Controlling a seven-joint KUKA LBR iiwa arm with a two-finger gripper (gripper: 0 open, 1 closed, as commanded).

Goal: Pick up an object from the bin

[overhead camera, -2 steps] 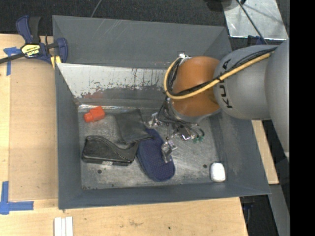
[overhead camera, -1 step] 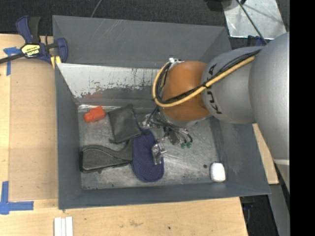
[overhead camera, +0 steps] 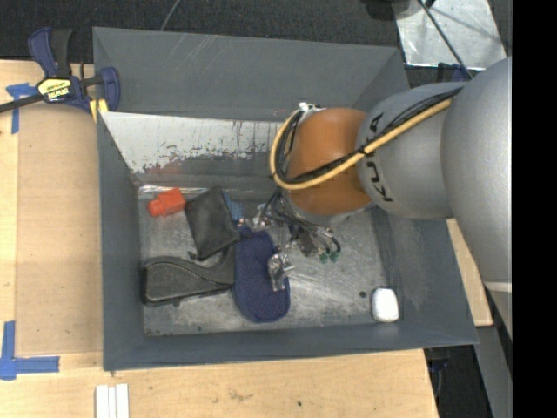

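Near the middle of the bin [overhead camera: 120, 251], tool [overhead camera: 278, 265] sits at the right edge of a dark blue oval fabric piece [overhead camera: 254, 293]; open or closed, cannot tell. Likely soft, light, floppy: pinch a fold. Black pouch [overhead camera: 209, 223] touches it. Arm [overhead camera: 409, 168] reads KUKA.

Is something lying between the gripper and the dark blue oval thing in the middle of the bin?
Nothing visible does. The gripper is directly at the right edge of the dark blue oval thing. The black pouch lies at its upper left, away from the gripper.
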